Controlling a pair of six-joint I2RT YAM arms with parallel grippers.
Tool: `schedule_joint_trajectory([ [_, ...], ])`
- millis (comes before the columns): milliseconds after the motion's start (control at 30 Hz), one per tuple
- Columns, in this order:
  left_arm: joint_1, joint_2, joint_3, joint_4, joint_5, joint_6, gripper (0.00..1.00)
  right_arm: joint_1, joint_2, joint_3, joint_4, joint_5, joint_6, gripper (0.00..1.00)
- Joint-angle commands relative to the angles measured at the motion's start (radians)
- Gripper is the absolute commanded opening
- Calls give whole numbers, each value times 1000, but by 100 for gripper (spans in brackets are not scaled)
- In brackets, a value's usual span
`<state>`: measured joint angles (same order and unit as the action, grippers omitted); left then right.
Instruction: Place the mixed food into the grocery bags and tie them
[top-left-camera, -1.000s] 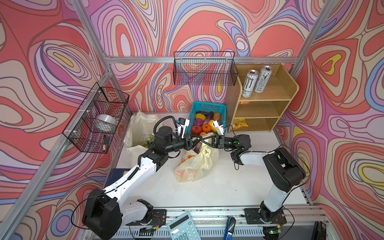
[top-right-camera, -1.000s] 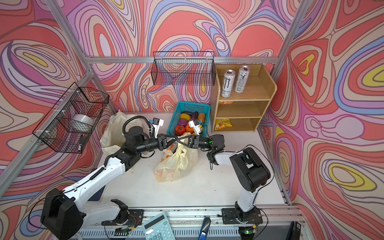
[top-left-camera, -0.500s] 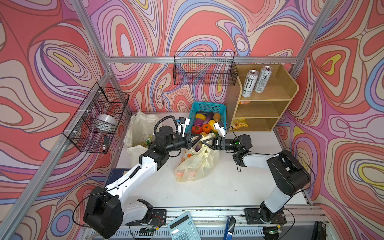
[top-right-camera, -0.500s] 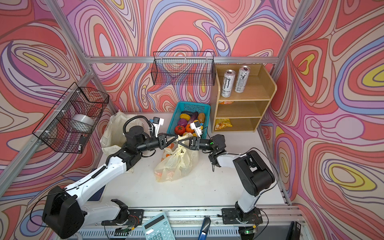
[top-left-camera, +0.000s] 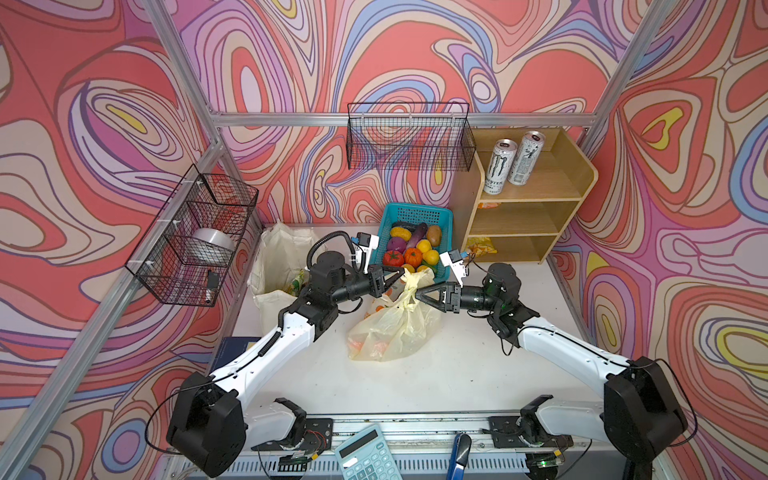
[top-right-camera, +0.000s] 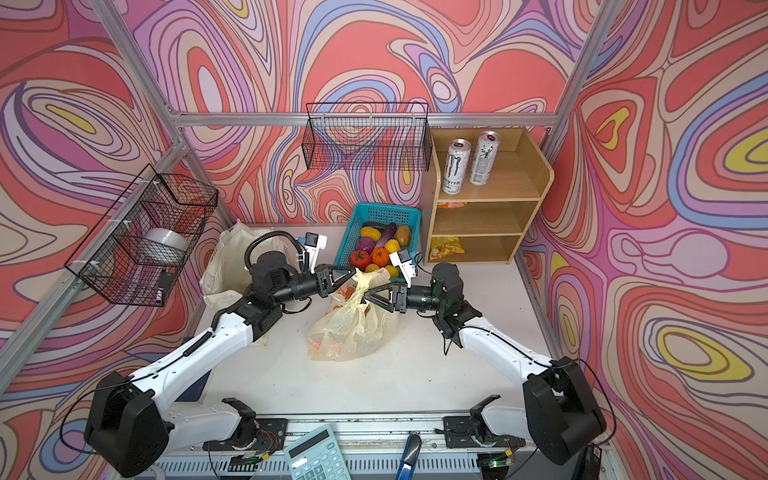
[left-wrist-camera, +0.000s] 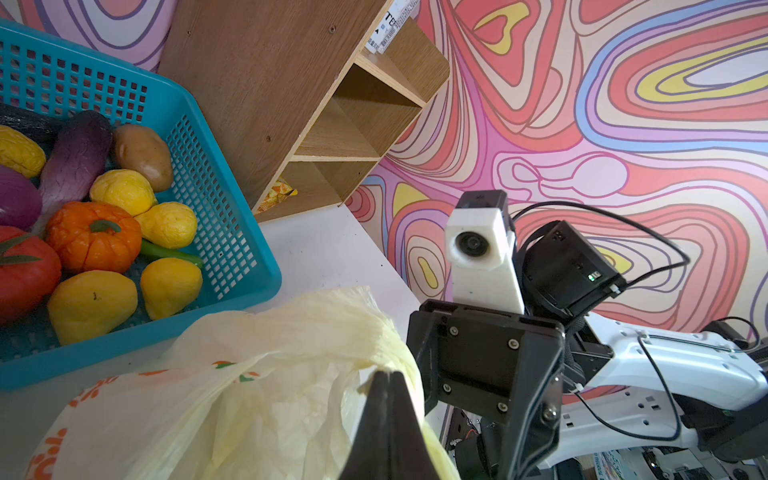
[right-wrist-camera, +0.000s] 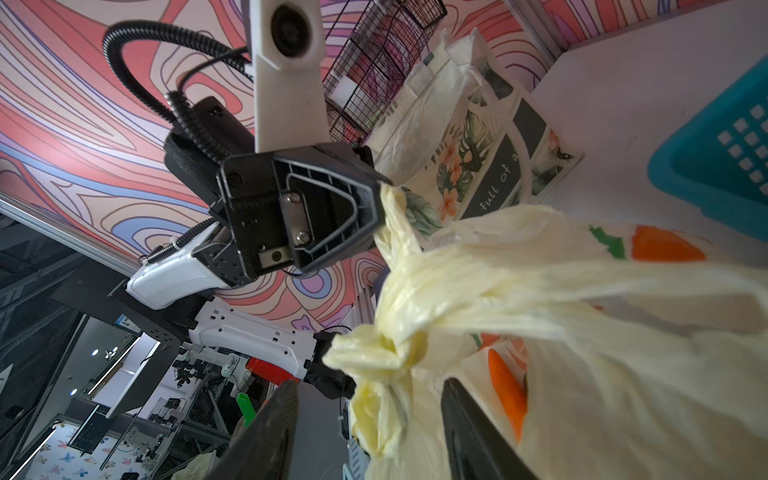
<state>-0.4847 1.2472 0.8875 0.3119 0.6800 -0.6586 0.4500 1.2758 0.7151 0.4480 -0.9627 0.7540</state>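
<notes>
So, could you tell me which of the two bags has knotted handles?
The pale-yellow plastic bag, mid-table; the left gripper pinches its knotted handle. The canvas tote stands open, untied.

You are getting bright, even overhead light in both top views, and the arms are casting only faint, soft shadows on the white table. In the left wrist view, the left claw is showing as a dark blur, while the blue basket beyond it is coming through sharp. In the right wrist view, the right claw is smearing out of focus. The plastic bag beside it is going soft and pale nearest the lens. The room behind the right claw is looking dim.
</notes>
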Motion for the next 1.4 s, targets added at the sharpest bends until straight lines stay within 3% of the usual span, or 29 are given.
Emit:
schedule_joint_trajectory([
  [0,-3,6,-9,41,0,3,0,-4,-10,-31,-90,22,-51,58],
  [767,-5,1,-31,53,10,0,0,82,73,58,-25,49,-15,47],
  [933,-5,3,-36,61,13,-1,0,83,70,54,-3,55,3,52],
  [1100,-5,4,-38,64,15,-2,0,82,71,61,-5,57,6,50],
  [1200,-5,5,-38,73,18,-7,0,82,78,60,3,58,13,41],
  [1367,-8,3,-42,80,19,-10,0,82,82,54,34,56,33,7],
])
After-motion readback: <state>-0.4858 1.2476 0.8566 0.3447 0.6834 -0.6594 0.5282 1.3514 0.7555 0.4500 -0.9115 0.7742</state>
